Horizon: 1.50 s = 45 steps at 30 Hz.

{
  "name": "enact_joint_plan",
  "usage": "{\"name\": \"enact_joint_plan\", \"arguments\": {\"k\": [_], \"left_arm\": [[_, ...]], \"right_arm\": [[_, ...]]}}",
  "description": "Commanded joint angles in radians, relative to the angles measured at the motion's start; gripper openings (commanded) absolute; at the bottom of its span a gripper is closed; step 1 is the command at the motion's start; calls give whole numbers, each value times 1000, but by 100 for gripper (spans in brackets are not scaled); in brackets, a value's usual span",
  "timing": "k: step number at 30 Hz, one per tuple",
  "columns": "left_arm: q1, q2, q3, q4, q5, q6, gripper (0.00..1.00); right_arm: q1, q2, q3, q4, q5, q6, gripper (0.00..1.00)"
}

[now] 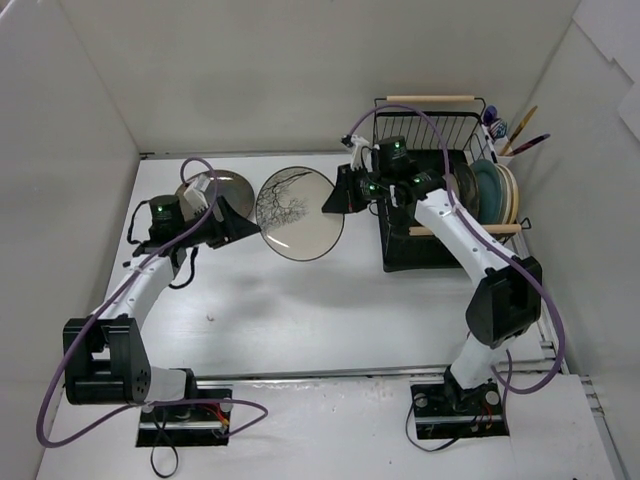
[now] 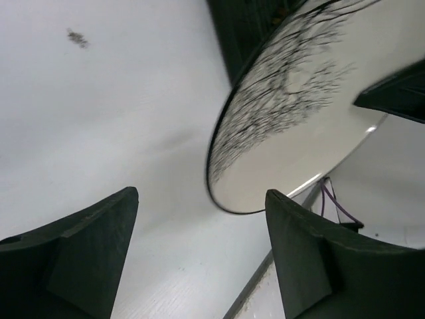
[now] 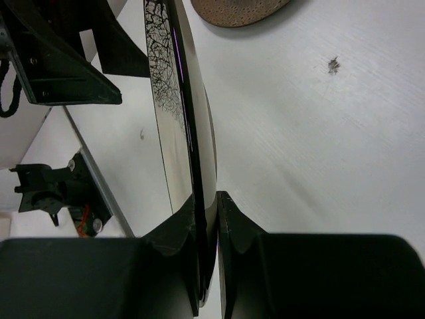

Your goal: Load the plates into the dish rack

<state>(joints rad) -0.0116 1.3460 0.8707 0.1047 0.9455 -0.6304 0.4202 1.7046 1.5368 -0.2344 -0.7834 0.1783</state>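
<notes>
A beige plate with a dark rim and a black branch pattern (image 1: pixel 298 212) is held off the table, tilted. My right gripper (image 1: pixel 333 200) is shut on its right rim; in the right wrist view the plate (image 3: pixel 178 113) runs edge-on between the closed fingers (image 3: pixel 209 222). My left gripper (image 1: pixel 250 230) is open and empty at the plate's left edge; in the left wrist view the plate (image 2: pixel 305 119) sits just beyond the spread fingertips (image 2: pixel 199 222), not touching. A brown-bronze plate (image 1: pixel 222 186) lies flat behind the left arm. The black wire dish rack (image 1: pixel 430 245) holds several upright plates (image 1: pixel 492 190).
A utensil cup (image 1: pixel 503 148) with utensils hangs on the rack's far right corner. Wooden rod handles cross the rack's far end (image 1: pixel 430 99) and near end (image 1: pixel 500 229). White walls enclose the table on the left, back and right. The brown plate's speckled edge (image 3: pixel 239 10) shows in the right wrist view.
</notes>
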Motion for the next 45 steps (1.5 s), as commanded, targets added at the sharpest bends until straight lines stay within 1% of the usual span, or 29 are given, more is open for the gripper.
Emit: {"name": "enact_joint_plan", "arguments": {"k": [1, 2, 3, 4, 5, 6, 8, 11, 13, 14, 15, 16, 17, 19, 20, 22, 24, 26, 29, 32, 39, 45], "left_arm": [[36, -53, 47, -100, -109, 57, 73], [36, -68, 59, -153, -140, 66, 77], [47, -77, 65, -224, -169, 75, 79], [47, -84, 74, -262, -233, 98, 81], [56, -97, 89, -334, -269, 109, 88], [56, -102, 96, -365, -342, 115, 99], [65, -114, 114, -443, -401, 132, 99], [87, -139, 111, -486, -464, 143, 99], [87, -151, 120, -513, -493, 155, 100], [87, -153, 125, -545, -508, 165, 99], [96, -157, 129, -554, -536, 170, 99], [96, -172, 129, -562, -548, 176, 99], [96, -183, 129, -571, -560, 185, 99], [96, -208, 128, -576, -588, 201, 99], [96, -211, 129, -583, -596, 208, 99], [96, -212, 131, -588, -620, 230, 99], [96, -205, 125, -582, -620, 238, 99], [96, -205, 103, -548, -584, 235, 99], [96, -206, 93, -522, -553, 232, 99], [96, -203, 94, -530, -560, 232, 99], [96, -212, 80, -499, -514, 233, 99], [96, -211, 79, -499, -511, 236, 99]], "right_arm": [[-1, -40, 118, 113, 25, -2, 0], [-4, -52, 140, 112, 47, -14, 0], [-1, -62, 150, 112, 100, -22, 0], [-3, -71, 160, 110, 124, -29, 0], [-12, -89, 180, 112, 175, -45, 0], [-12, -98, 190, 110, 209, -52, 0], [-21, -135, 207, 112, 278, -85, 0], [-41, -189, 210, 113, 468, -141, 0], [-64, -224, 212, 115, 525, -163, 0], [-69, -236, 212, 116, 591, -169, 0], [-77, -246, 213, 116, 619, -198, 0], [-89, -267, 212, 116, 642, -221, 0], [-90, -276, 212, 116, 708, -235, 0], [-101, -299, 206, 113, 774, -269, 0], [-101, -307, 201, 113, 832, -283, 0], [-110, -322, 181, 115, 901, -319, 0], [-121, -329, 169, 115, 976, -348, 0], [-133, -327, 157, 113, 1021, -359, 0], [-162, -321, 131, 113, 1030, -353, 0], [-189, -313, 97, 113, 1032, -338, 0], [-251, -261, 13, 113, 966, -296, 0], [-270, -231, -38, 115, 940, -266, 0]]}}
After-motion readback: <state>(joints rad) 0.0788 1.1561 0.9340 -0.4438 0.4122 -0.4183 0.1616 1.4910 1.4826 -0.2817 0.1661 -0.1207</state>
